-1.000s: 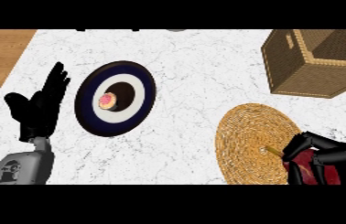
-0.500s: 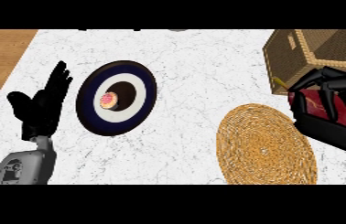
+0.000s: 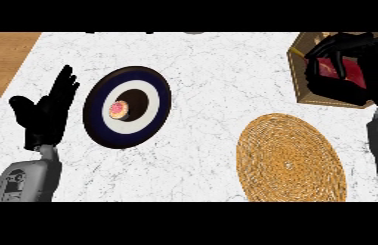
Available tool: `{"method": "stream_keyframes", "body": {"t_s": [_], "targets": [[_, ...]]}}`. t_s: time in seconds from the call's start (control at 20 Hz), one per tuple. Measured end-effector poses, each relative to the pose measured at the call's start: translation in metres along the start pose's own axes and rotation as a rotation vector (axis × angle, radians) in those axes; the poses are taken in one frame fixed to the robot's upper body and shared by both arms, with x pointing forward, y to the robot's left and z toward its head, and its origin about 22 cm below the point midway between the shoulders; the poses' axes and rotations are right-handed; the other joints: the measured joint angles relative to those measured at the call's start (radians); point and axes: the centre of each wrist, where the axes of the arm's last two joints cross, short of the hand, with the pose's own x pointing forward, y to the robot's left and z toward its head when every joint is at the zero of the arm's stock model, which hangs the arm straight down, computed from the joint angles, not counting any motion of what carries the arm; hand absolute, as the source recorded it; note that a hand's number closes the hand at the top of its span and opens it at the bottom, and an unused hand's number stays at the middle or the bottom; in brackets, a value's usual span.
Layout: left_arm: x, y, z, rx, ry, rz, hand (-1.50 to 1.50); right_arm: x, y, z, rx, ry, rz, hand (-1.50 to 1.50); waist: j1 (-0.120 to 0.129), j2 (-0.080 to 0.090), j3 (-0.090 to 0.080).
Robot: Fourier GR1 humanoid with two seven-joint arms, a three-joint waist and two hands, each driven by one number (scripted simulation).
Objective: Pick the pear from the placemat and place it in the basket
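My right hand hovers over the wooden basket at the far right, its fingers curled. The pear is partly hidden inside that hand; its red body shows between the fingers. The round woven placemat lies bare in front of the basket, toward the near right. My left hand rests open with its fingers up at the left edge, beside the plate.
A dark blue and white plate sits left of centre with a small pink-topped pastry on it. A wood strip borders the white marble counter at the far left.
My right hand has risen from the placemat's near-right edge and travelled away from me to above the basket, carrying what it holds. The left hand stayed put.
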Motion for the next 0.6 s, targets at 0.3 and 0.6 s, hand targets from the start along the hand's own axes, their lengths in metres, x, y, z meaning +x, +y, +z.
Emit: {"method": "stream_keyframes", "body": {"t_s": [0.3,0.6], "targets": [[-0.001,0.002,0.003,0.001,-0.009,-0.004,0.0,-0.028,0.001,-0.036,-0.001,0.066,0.065,1.5,0.004,0.001,0.0],[0.005,0.002,0.002,0.001,-0.007,0.002,0.0,-0.072,-0.009,-0.055,-0.004,0.117,0.099,1.5,0.005,0.002,0.0]]}}
